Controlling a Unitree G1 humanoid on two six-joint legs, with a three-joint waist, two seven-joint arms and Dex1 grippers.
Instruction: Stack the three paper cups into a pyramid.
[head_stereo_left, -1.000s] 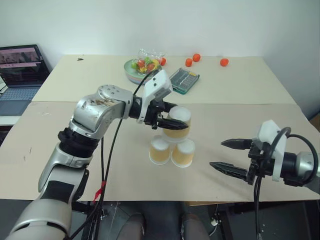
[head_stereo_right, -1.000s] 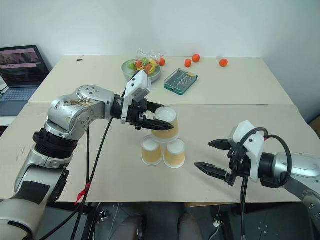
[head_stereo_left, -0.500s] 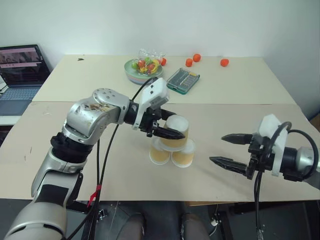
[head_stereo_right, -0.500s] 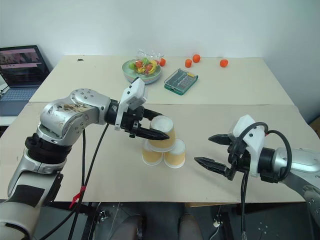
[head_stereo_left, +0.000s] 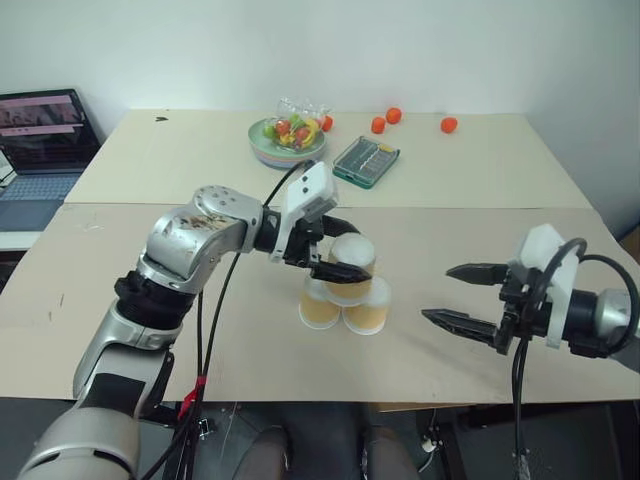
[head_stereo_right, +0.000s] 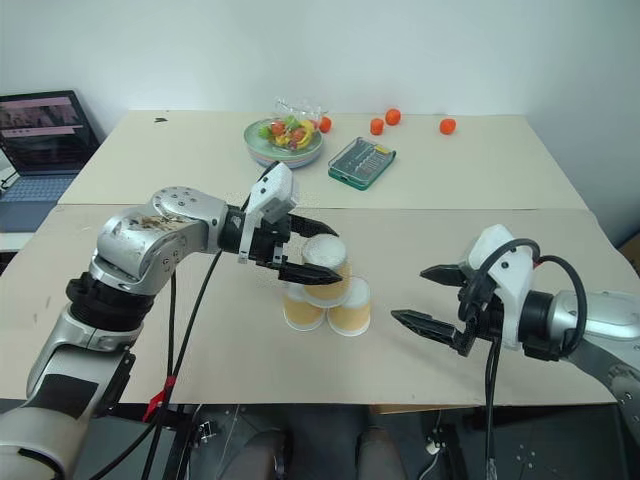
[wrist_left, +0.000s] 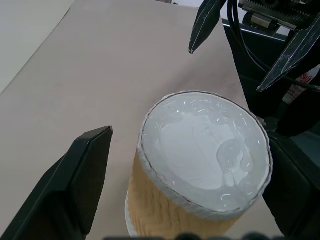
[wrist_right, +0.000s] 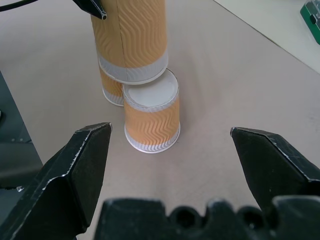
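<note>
the third cup (wrist_left: 200, 165) sits upside down atop the two base cups (wrist_right: 150, 117), between the spread fingers of the left gripper (head_stereo_left: 338, 250). right gripper (head_stereo_left: 462, 295) gapes wide, well apart.

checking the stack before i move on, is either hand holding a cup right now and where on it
Neither. The left hand is open around the top cup, fingers off its sides. The right hand is open and empty.

Beige table (head_stereo_left: 480, 190) with two base paper cups (head_stereo_left: 344, 308), fruit bowl (head_stereo_left: 286, 141), green case (head_stereo_left: 366, 161), four small orange-red fruits.
</note>
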